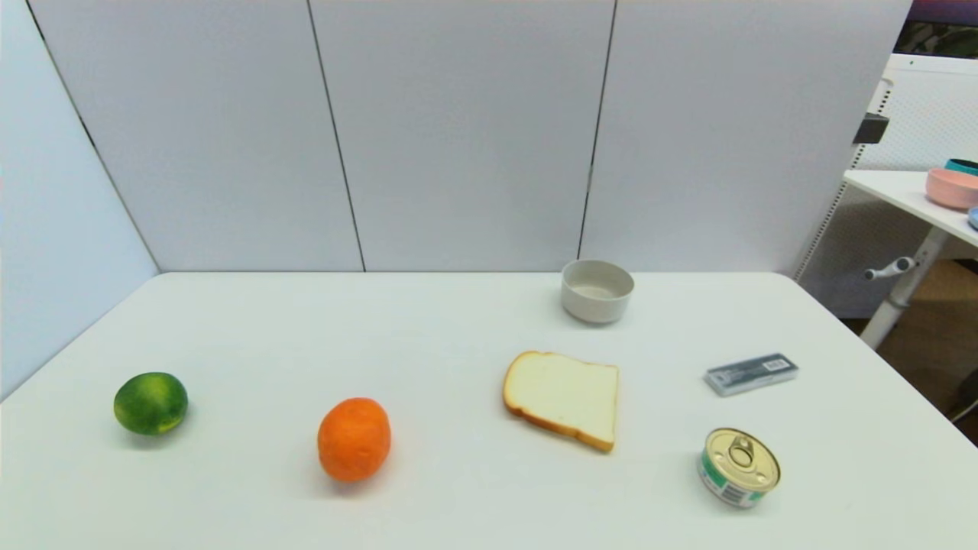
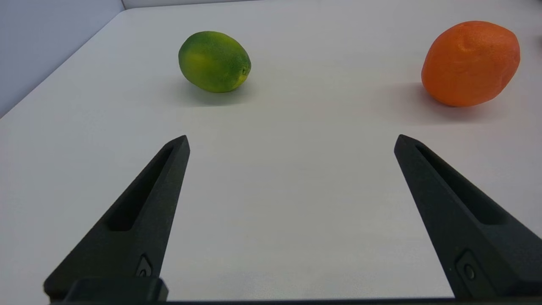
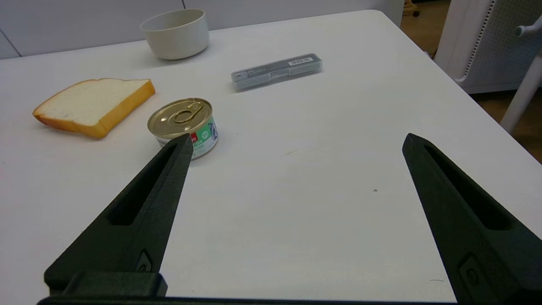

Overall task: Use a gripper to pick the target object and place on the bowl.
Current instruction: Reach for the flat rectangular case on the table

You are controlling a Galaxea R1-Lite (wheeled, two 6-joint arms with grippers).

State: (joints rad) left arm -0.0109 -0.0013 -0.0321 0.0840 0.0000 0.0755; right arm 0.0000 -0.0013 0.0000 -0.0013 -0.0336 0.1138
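Observation:
The flat grey pack [image 1: 751, 373] with a white label strip lies on the right side of the white table; it also shows in the right wrist view [image 3: 277, 70]. The off-white bowl [image 1: 597, 290] stands empty near the back wall, also in the right wrist view [image 3: 175, 33]. My right gripper [image 3: 296, 137] is open and empty above the table's near right part, short of the pack. My left gripper [image 2: 291, 139] is open and empty over the near left part. Neither arm shows in the head view.
A bread slice [image 1: 563, 398] lies mid-table, a gold-topped tin can [image 1: 738, 467] in front of the pack, an orange [image 1: 354, 438] and a lime [image 1: 150, 402] to the left. A side table with a pink bowl [image 1: 951, 187] stands at the far right.

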